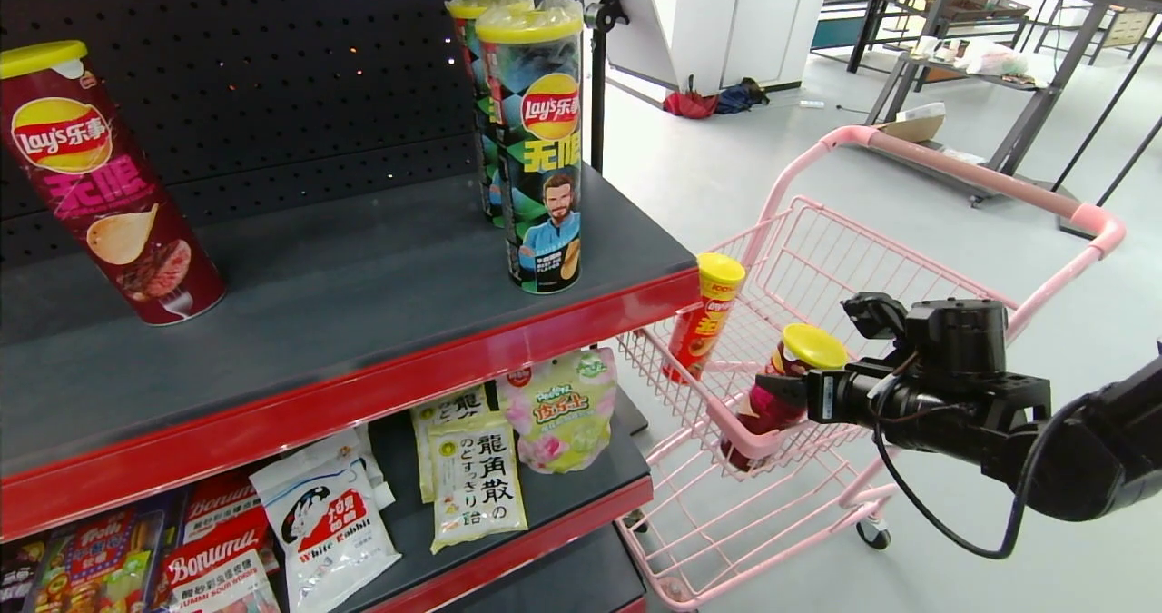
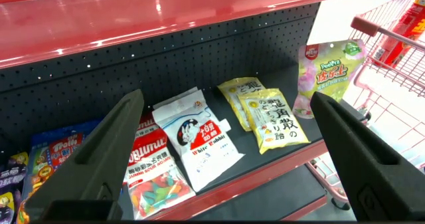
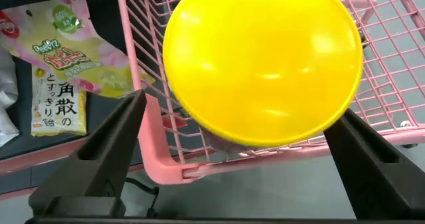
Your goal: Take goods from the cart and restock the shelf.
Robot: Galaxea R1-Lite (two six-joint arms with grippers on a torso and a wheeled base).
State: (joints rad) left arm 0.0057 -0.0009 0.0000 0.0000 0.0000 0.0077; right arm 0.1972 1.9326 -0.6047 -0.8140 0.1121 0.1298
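Grasp check: right gripper [image 1: 773, 388] fingers [image 3: 99, 164] sit spread either side of the yellow-lidded chip can [image 1: 814, 345] leaning in the pink cart [image 1: 953, 173], apparently not yet pinching; it should centre below the lid, close firmly, and lift clear of the wire rim.

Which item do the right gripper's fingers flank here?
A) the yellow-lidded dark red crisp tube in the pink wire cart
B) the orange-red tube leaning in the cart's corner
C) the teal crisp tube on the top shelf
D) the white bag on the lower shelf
A: the right gripper has its open fingers on either side of the yellow-lidded dark red crisp tube inside the pink wire cart.
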